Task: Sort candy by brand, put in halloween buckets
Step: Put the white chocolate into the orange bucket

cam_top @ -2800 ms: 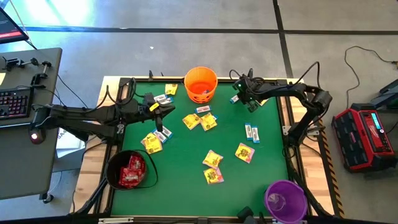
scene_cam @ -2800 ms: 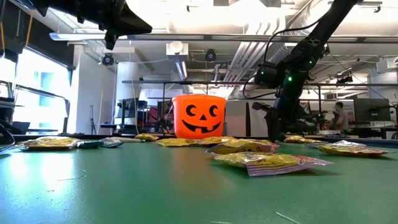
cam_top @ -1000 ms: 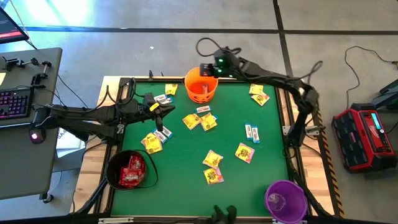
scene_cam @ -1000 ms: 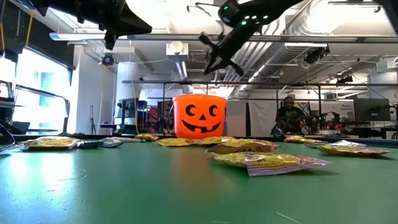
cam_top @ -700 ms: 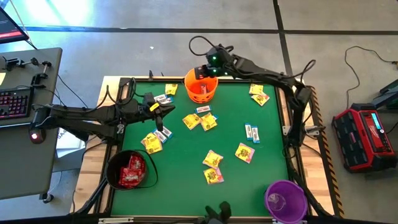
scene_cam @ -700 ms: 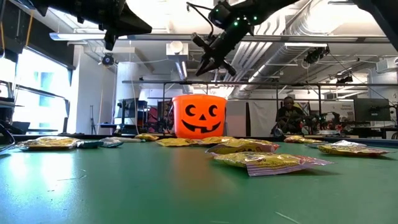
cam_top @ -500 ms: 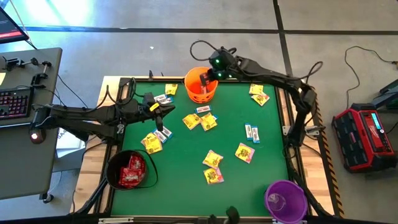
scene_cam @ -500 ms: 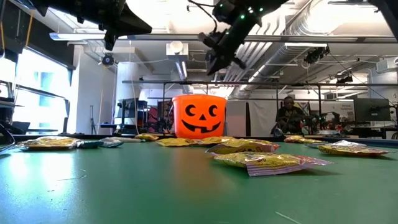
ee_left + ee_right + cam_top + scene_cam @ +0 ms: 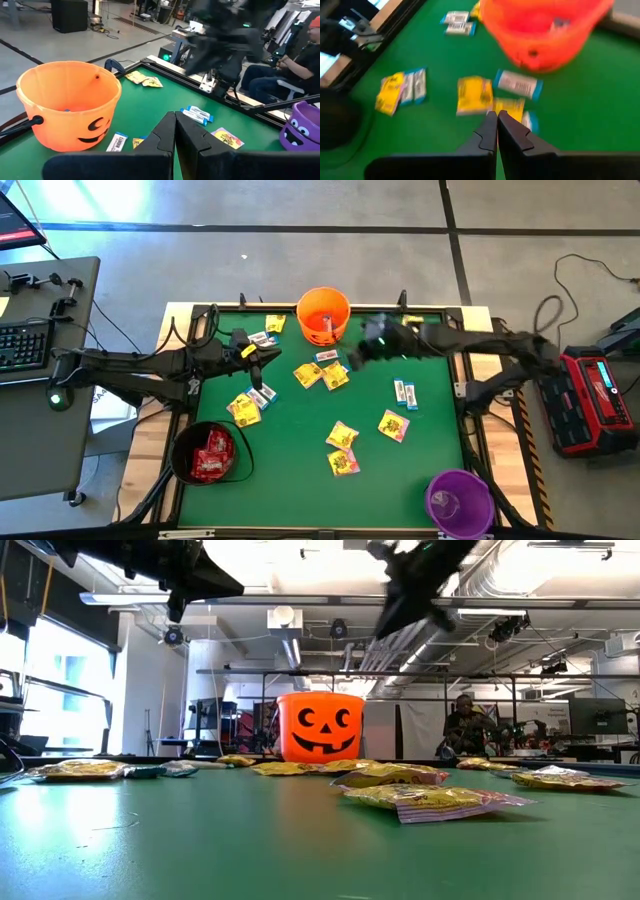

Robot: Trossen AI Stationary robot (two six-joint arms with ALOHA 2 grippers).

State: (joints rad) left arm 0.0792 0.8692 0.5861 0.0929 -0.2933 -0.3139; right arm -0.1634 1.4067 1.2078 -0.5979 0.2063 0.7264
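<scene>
- Right gripper (image 9: 362,350) blurred in the high view, above the green mat (image 9: 420,460) just beside the orange bucket (image 9: 323,315), over the candy near it; fingers (image 9: 490,131) pressed together, nothing between them.
- Left gripper (image 9: 262,356) at the left side of the mat, near a white-with-blue packet (image 9: 262,338); fingers (image 9: 172,134) clenched, empty.
- Orange bucket upright at the far edge of the mat, middle; face pattern toward the low camera (image 9: 319,726); a small blue-and-white packet (image 9: 560,23) inside it.
- Black bucket (image 9: 205,452) at the near left corner, red packets (image 9: 212,454) inside.
- Purple bucket (image 9: 459,501) at the near right corner; contents not clear.
- Loose candy across the mat: yellow packets (image 9: 308,374) and a white-with-blue one (image 9: 327,357) just below the orange bucket, yellow pair (image 9: 342,436) at centre, one yellow (image 9: 393,425) toward the right, white-with-blue pair (image 9: 404,392) right of centre, yellow-and-blue cluster (image 9: 246,406) at the left.
- Yellow packet (image 9: 275,323) left of the orange bucket, at the far edge.
- A seated person (image 9: 463,730) in the room behind the table.
</scene>
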